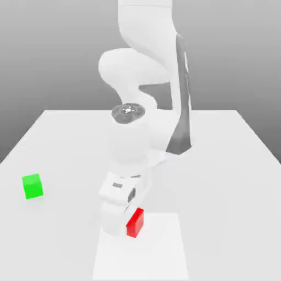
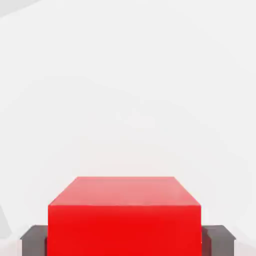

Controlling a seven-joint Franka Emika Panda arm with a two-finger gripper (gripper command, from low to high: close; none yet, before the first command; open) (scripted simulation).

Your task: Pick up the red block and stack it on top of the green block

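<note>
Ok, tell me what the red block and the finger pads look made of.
Red block: looks like smooth matte plastic or painted wood; flat even colour, no grain or gloss. Finger pads: dark grey and dull, possibly rubber; a simulator's render leaves both open.

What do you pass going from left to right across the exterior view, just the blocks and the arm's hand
green block → the arm's hand → red block, which sits at the hand's tip on its right side in that view.
</note>
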